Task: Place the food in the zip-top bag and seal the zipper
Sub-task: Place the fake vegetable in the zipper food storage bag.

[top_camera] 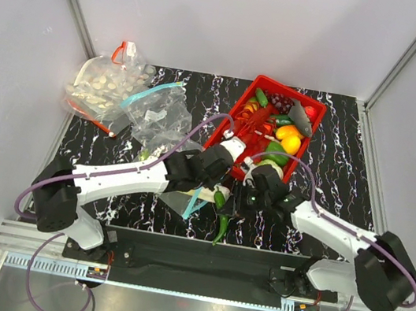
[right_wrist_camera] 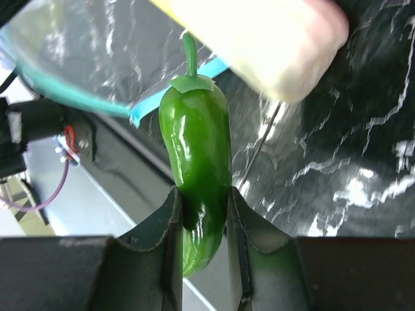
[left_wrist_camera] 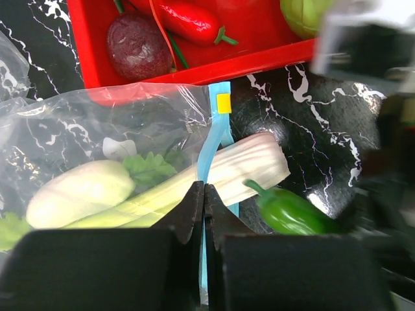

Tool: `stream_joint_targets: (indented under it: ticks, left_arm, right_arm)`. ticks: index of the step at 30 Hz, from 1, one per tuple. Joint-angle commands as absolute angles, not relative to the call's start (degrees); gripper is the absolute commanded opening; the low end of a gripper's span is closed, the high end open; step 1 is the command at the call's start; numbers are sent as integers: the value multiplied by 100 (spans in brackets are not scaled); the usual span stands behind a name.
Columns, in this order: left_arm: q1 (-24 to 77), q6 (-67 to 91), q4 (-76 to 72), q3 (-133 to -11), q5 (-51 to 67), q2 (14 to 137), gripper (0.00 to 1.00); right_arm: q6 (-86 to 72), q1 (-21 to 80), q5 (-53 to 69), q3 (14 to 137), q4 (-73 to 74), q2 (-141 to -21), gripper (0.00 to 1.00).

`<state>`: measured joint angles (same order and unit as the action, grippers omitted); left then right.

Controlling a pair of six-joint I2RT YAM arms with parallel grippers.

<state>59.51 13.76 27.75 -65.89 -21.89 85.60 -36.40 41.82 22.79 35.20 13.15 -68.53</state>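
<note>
Left wrist view: left end effector [left_wrist_camera: 204,193] is pinched together on the teal zipper [left_wrist_camera: 217,139], which carries a yellow tab [left_wrist_camera: 224,103]. The leek [left_wrist_camera: 253,165] pokes from the zip-top bag [left_wrist_camera: 78,123]. Right end effector [right_wrist_camera: 204,207] clamps the small green vegetable [right_wrist_camera: 194,142] just outside.

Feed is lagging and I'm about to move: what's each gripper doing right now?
Left gripper: jaws closed on the teal zipper.
Right gripper: jaws closed on the small green vegetable.
</note>
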Motion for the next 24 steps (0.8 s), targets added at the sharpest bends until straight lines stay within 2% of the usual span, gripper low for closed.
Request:
stream_joint_targets:
  ticks: [1, 4, 7, 9, 10, 11, 17, 21, 24]
  left_arm:
    - [5924, 1406, 2619, -6680, -1987, 8254, 0]
    - [5906, 1441, 2584, -6627, -1925, 8183, 0]
    - [5845, 1512, 2532, -6504, -1837, 8086, 0]
    - [5810, 1547, 2496, -6416, -1811, 8042, 0]
    - [5801, 1564, 2487, -6373, -1793, 8016, 0]
    - [5783, 1573, 2479, -6355, -1793, 8007, 0]
    - [5739, 1538, 2461, -6319, -1801, 7989, 0]
    - [5739, 1512, 2479, -6328, -1854, 8007, 0]
    - [5731, 1494, 2487, -6354, -1890, 8033, 0]
  right_arm:
    - [-3630, 4324, 1882, 4093, 126, -7782, 0]
    - [-3568, 4394, 1793, 4376, -263, -8163, 0]
    - [-3630, 4491, 1574, 4465, -895, -8428, 13]
    - [-3744, 4535, 1460, 4220, -1562, -8446, 44]
    - [-3866, 4544, 1398, 4053, -1747, -8377, 64]
    - [-3902, 4570, 1328, 3965, -1801, -8315, 71]
    - [-4043, 4640, 1081, 3289, -1364, -7516, 69]
    - [-4078, 5000, 687, 2962, -818, -6979, 58]
    - [-4043, 5623, 231, 2883, -475, -6829, 57]
